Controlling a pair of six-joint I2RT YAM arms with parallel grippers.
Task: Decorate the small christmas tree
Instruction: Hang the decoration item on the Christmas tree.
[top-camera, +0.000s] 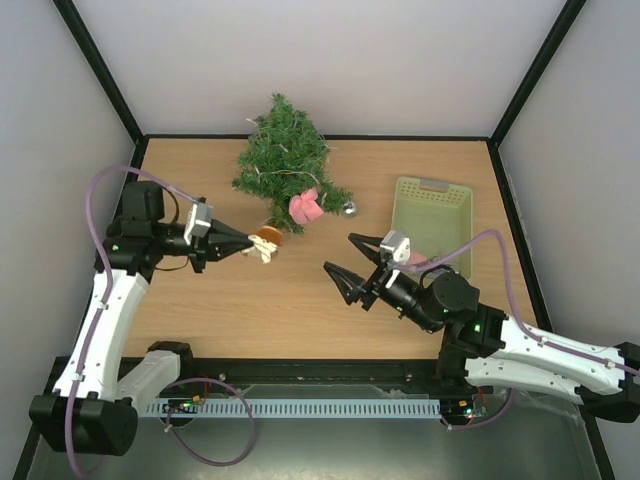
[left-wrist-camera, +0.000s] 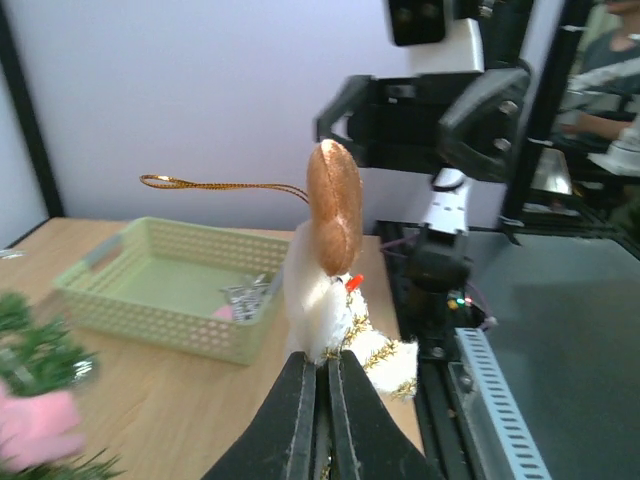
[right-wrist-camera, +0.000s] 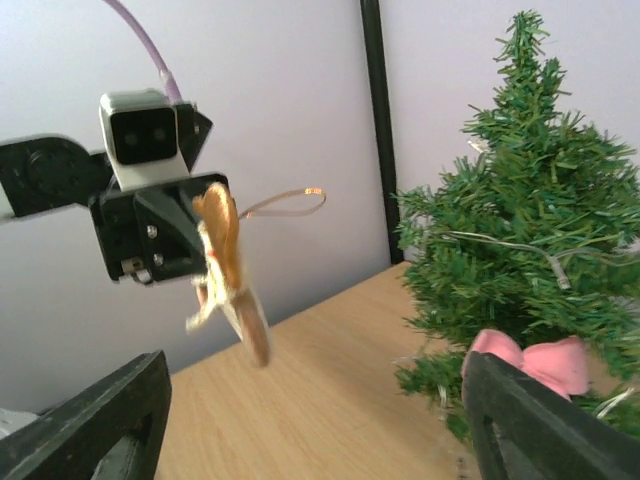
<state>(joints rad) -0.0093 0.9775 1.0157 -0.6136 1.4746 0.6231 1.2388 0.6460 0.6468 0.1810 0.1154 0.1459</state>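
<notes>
The small christmas tree (top-camera: 285, 160) stands at the back of the table, cone-shaped and dark green, with a pink bow (top-camera: 305, 207) and a silver bauble (top-camera: 349, 208) on its lower branches. It fills the right side of the right wrist view (right-wrist-camera: 530, 230). My left gripper (top-camera: 245, 243) is shut on the white fluffy bottom of a brown and white plush ornament (left-wrist-camera: 335, 250) with a gold loop, held above the table just left of the tree's base. My right gripper (top-camera: 340, 252) is open and holds nothing. It points at the ornament (right-wrist-camera: 225, 270) from the right, a short way off.
A pale green basket (top-camera: 430, 215) sits at the right of the table, holding a silver and a pink item (left-wrist-camera: 245, 295). Black frame posts and white walls enclose the table. A bare stretch of wood lies between the two grippers and the near edge.
</notes>
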